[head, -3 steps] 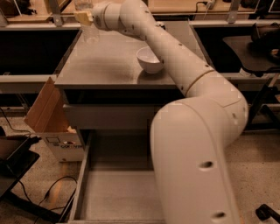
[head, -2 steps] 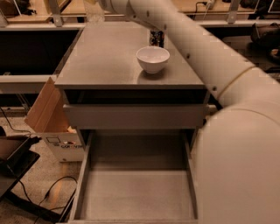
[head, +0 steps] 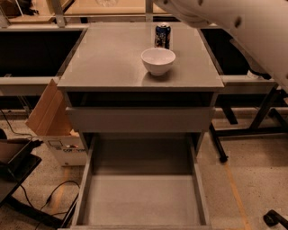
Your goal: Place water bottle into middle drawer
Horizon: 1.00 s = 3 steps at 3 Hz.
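Observation:
The middle drawer (head: 141, 200) is pulled out wide open at the bottom of the view, its flat gray floor bare. My gripper is out of view beyond the top edge; only my white arm (head: 243, 27) crosses the top right corner. A faint clear shape (head: 106, 2) shows at the top edge behind the cabinet top; I cannot tell if it is the water bottle.
A white bowl (head: 158, 60) and a blue soda can (head: 163, 36) stand on the gray cabinet top (head: 103, 58). The drawer above shows only its flat front panel (head: 139, 119). An open cardboard box (head: 49, 121) sits left of the cabinet, with cables on the floor.
My arm has swung up and to the right, uncovering the cabinet top, the can and the open drawer. The gripper with the bottle, seen at the top left before, has left the view.

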### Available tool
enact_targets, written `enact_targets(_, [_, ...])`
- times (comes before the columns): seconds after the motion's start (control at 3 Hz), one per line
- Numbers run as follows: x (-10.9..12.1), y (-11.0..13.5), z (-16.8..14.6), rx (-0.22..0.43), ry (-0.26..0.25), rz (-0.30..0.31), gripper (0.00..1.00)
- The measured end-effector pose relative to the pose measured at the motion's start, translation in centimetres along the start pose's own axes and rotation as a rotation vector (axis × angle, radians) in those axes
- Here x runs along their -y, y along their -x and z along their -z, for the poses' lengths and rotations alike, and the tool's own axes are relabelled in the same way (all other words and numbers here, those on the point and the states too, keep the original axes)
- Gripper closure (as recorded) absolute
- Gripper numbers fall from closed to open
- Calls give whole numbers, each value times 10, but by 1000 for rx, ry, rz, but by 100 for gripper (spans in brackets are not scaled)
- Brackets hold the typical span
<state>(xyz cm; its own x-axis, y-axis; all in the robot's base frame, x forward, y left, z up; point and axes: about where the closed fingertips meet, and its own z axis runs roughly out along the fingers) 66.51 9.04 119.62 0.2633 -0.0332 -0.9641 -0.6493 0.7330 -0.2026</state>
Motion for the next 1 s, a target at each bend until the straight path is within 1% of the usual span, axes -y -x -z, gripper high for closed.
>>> enact_targets(0.33, [-67,-43,40,-110,85,-42,100])
enact_targets(0.67, [-117,-120,79,-235,159,-87,100])
enact_targets(1.0, [-119,-200,130,-290,176,-132,100])
